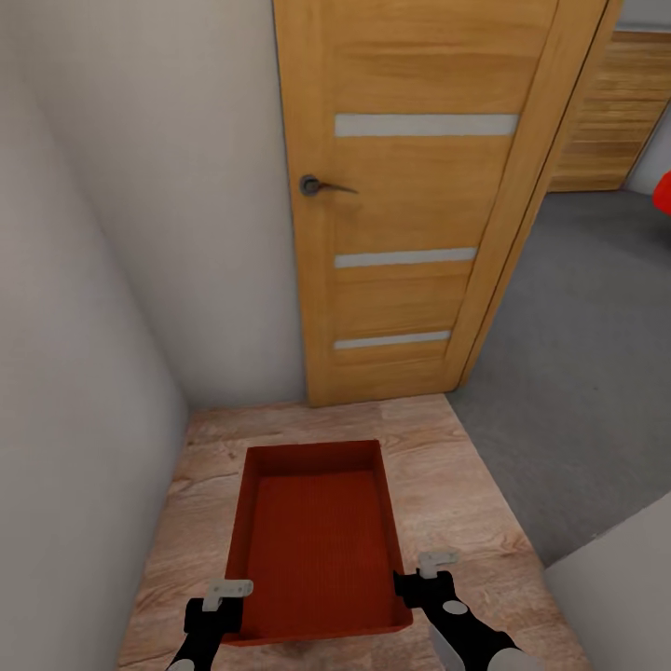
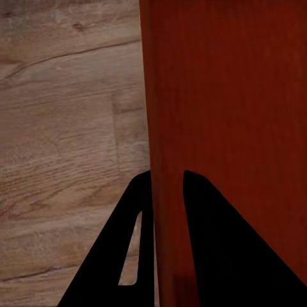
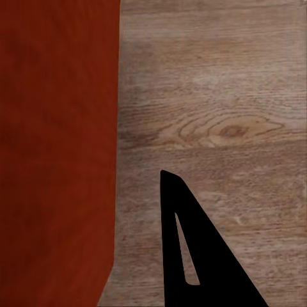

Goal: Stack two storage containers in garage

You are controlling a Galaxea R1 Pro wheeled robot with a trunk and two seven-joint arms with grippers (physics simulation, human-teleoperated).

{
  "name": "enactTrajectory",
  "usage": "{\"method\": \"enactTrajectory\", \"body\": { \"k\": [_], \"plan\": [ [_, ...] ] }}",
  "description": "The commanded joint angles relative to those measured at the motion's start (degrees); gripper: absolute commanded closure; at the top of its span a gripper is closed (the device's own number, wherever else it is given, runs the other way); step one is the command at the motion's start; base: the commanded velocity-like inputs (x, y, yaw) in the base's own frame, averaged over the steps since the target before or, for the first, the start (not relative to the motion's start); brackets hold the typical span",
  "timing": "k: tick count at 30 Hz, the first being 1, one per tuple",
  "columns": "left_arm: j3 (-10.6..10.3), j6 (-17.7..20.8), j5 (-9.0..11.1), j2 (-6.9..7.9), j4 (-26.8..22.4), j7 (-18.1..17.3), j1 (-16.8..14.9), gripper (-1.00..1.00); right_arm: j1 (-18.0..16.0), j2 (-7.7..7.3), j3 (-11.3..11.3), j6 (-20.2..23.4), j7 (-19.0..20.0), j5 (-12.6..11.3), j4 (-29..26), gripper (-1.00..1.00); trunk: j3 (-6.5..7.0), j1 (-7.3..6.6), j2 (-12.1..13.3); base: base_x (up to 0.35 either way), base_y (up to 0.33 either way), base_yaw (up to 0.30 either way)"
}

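Head view shows the robot carrying one orange-red storage container [image 1: 317, 540] low in the middle of the frame, above the light wood-plank floor [image 1: 447, 485]. The left gripper [image 1: 226, 596] holds the tub's near left wall, and in the left wrist view its two black fingers [image 2: 211, 243] sit one on each side of that wall, squeezed onto it. The right gripper [image 1: 427, 570] is at the tub's near right corner. In the right wrist view one black finger [image 3: 198, 256] shows just beside the red wall [image 3: 57, 153], so I cannot tell if that side is gripping.

My guess is the job is partway along. This tub is on its way, not yet set down. The other tub is nowhere to be seen here, so the stacking is left to do.

A wooden door [image 1: 410, 214] with a dark handle [image 1: 317, 185] stands ahead. To its right, grey concrete floor [image 1: 578, 354] begins, likely the garage. A bit of red [image 1: 663, 194] peeks in at the upper right edge. Pale walls [image 1: 112, 233] close in on the left.
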Motion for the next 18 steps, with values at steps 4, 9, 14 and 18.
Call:
{"method": "enactTrajectory", "body": {
  "k": [4, 9, 14, 18],
  "plan": [
    [0.75, -0.15, -1.13, -0.02, -0.12, 0.65, -0.06, 1.00, -0.06, -0.34, -0.22, -0.17, -0.73, 0.07, 0.10, 1.00, -0.04, 0.03, -0.02, 0.214, 0.112, 0.000],
    [0.75, -0.17, -1.11, -0.02, -0.11, 0.65, -0.06, 1.00, -0.06, -0.35, -0.22, -0.17, -0.73, 0.04, 0.10, 1.00, -0.04, 0.03, -0.02, 0.046, 0.024, -0.046],
    [0.75, -0.15, -1.12, -0.02, -0.10, 0.65, -0.06, 1.00, -0.07, -0.36, -0.22, -0.17, -0.73, 0.02, 0.10, 1.00, -0.04, 0.03, -0.02, 0.009, 0.005, -0.195],
    [0.75, -0.16, -1.11, -0.02, -0.10, 0.65, -0.06, 1.00, -0.07, -0.35, -0.22, -0.17, -0.73, 0.01, 0.10, 1.00, -0.04, 0.03, -0.02, 0.002, 0.001, -0.252]
  ]
}}
